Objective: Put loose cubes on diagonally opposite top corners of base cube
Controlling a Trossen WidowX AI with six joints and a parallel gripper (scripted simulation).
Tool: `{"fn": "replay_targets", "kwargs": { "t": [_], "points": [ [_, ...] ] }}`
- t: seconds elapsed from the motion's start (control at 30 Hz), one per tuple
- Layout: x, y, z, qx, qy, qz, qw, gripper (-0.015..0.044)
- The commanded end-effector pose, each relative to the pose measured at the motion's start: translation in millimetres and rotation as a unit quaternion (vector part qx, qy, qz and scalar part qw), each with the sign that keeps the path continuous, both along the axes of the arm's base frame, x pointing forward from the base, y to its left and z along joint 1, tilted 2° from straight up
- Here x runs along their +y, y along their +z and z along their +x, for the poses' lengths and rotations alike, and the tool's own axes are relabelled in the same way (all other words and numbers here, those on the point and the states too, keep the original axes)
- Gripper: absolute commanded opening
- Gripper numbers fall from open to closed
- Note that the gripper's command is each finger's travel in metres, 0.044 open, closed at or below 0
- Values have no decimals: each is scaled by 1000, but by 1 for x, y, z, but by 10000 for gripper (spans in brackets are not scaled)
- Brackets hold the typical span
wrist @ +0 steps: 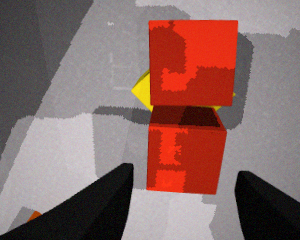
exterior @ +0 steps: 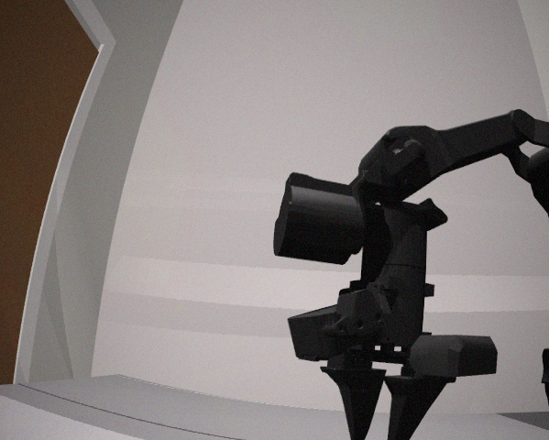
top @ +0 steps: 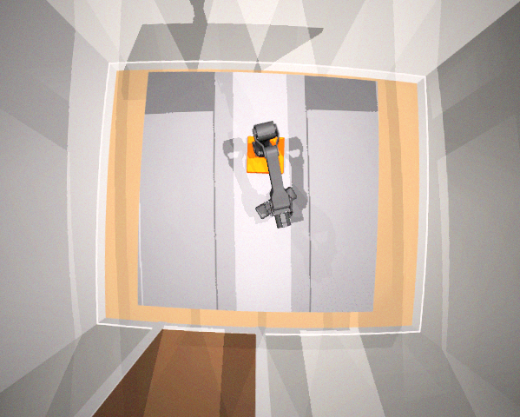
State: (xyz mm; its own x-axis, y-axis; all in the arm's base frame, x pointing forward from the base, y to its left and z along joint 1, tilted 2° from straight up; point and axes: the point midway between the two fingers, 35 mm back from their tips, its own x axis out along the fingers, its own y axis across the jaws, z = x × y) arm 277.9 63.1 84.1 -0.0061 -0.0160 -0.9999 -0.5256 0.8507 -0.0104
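Note:
In the wrist view, one red cube [wrist: 192,62] rests over the far part of the yellow base cube [wrist: 141,91]. A second red cube [wrist: 185,160] is nearer the fingers, over the near side, with its dark far side face showing. Only left and right corners of the base show; its near corner and the exact gap are hidden. My gripper [wrist: 184,177] [exterior: 378,433] is open, its fingers on either side of the near cube in the wrist view, with space beside both. The cubes are out of sight in the top and exterior views.
The arm covers part of an orange-yellow plate [top: 257,167], whose corner seems to show at the lower left of the wrist view. A tan border [top: 394,269] surrounds the grey work surface. Patchy shadows cross the surface.

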Motion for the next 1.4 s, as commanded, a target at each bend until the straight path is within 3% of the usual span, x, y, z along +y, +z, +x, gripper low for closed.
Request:
{"fn": "replay_targets", "kwargs": {
  "t": [0.0, 0.87, 1.1, 1.37],
  "points": [
    [0, 8, 1, -4, 0, 1, 1000, 205],
    [1, 39, 1, -4, 0, 1, 1000, 205],
    [10, 39, 0, -1, 1, 1, 1000, 389],
    [122, 41, -22, 0, 1, 5, 1000, 400]
  ]
}}
